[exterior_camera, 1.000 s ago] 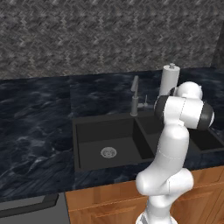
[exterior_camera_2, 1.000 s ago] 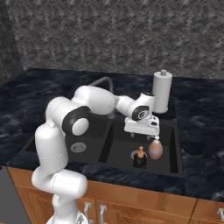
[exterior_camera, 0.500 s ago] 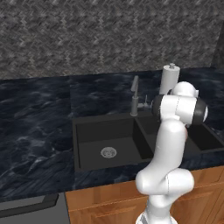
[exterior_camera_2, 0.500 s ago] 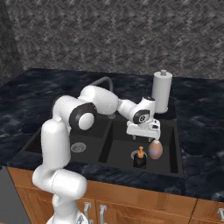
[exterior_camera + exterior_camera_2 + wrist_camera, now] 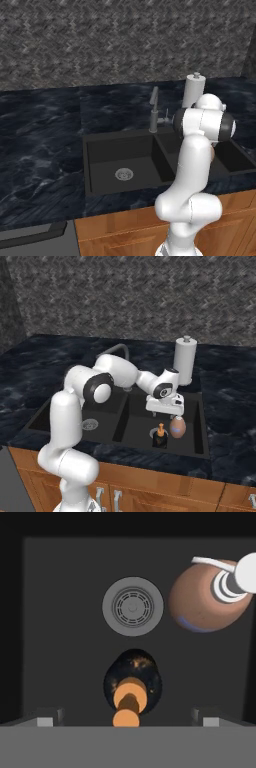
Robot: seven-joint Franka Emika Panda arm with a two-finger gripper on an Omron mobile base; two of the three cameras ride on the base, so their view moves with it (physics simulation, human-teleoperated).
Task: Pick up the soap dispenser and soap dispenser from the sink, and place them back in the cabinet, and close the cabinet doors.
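My tool (image 5: 169, 415) hangs spread wide over the right basin of the sink (image 5: 197, 442), centred above the black dispenser (image 5: 132, 684) to straddle it, the orange one (image 5: 205, 597) just beside.

Black sink (image 5: 197, 421) is holding the black dispenser (image 5: 159, 438) and peach dispenser (image 5: 177, 427), standing near the drain (image 5: 132, 606).

Two soap dispensers (image 5: 160, 437) (image 5: 177, 426) side by side in the sink (image 5: 197, 423) (right basin), paper-towel roll (image 5: 184, 360) behind
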